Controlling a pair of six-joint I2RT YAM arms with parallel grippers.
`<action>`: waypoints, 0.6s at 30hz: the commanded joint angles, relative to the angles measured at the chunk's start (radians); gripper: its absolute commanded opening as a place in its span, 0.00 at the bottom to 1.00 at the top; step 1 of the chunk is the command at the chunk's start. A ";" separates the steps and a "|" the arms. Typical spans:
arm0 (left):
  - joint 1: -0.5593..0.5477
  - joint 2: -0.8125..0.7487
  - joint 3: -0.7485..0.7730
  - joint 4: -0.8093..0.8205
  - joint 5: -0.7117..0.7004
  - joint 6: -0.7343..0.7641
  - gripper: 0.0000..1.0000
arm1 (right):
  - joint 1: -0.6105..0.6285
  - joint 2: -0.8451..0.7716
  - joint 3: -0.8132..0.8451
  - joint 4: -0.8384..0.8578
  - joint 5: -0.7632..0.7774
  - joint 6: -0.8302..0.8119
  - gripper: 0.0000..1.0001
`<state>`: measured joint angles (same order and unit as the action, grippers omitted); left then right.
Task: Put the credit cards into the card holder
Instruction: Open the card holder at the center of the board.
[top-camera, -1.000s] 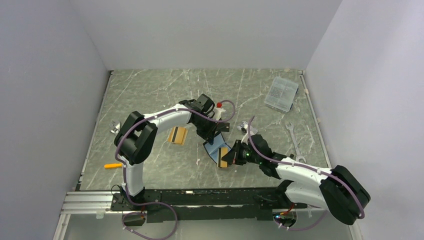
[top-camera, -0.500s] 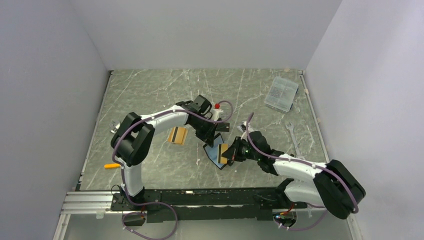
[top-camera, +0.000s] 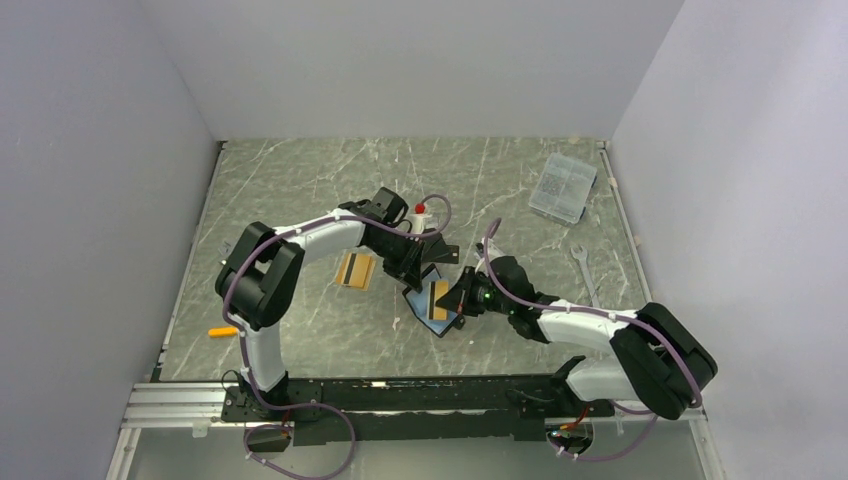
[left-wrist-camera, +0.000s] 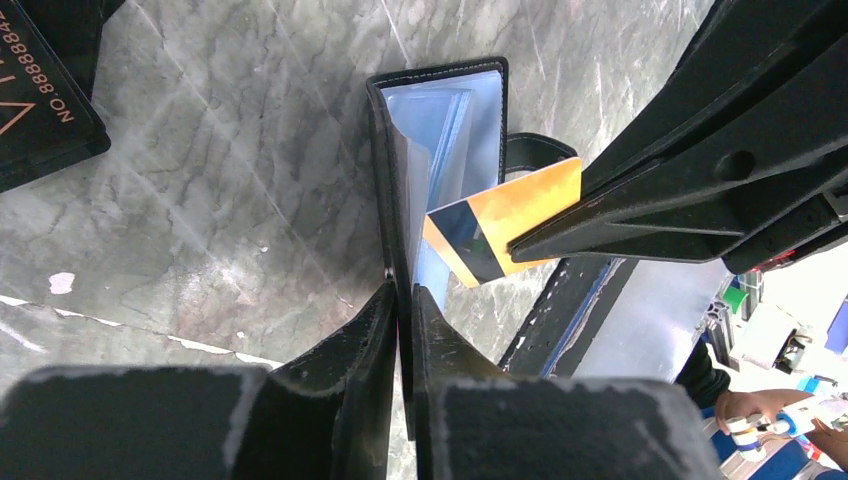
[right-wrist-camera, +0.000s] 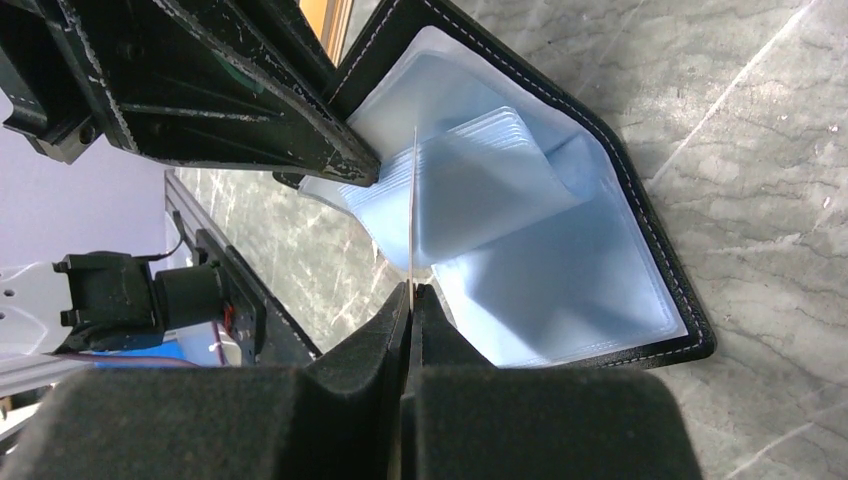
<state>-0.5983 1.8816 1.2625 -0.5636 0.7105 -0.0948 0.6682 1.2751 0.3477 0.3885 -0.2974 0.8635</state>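
The card holder (top-camera: 418, 297) lies open on the marble, black leather with light blue lining (right-wrist-camera: 600, 270). My left gripper (left-wrist-camera: 403, 295) is shut on its upright cover (left-wrist-camera: 386, 170), near the fold. An orange-gold credit card (left-wrist-camera: 510, 215) with a black stripe is pinched in my shut right gripper (right-wrist-camera: 411, 290). Seen edge-on (right-wrist-camera: 413, 200) in the right wrist view, its tip reaches the clear pockets (right-wrist-camera: 480, 170). A second orange-gold card (top-camera: 354, 269) lies flat to the left. A black card (left-wrist-camera: 40, 100) shows at the left wrist view's top left corner.
A clear plastic box (top-camera: 563, 187) sits at the back right, with a wrench (top-camera: 585, 270) nearer the right edge. A red part of the left arm shows behind the left wrist. An orange pen-like object (top-camera: 225, 331) lies at the front left.
My right gripper has carried the orange-gold card slightly away from me, still at the open card holder. The left arm has shifted slightly left, still at the cover.
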 joint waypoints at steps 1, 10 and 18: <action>-0.004 -0.021 0.006 0.026 0.041 -0.006 0.14 | -0.002 -0.033 -0.030 0.035 -0.011 0.006 0.00; -0.033 0.012 0.032 -0.009 -0.027 0.030 0.00 | -0.001 -0.065 -0.087 0.043 -0.008 0.028 0.00; -0.080 0.015 0.049 -0.032 -0.073 0.061 0.00 | -0.002 -0.067 -0.084 0.055 -0.011 0.033 0.00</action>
<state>-0.6598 1.8824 1.2747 -0.5686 0.6525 -0.0639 0.6682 1.2194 0.2623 0.3981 -0.2993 0.8898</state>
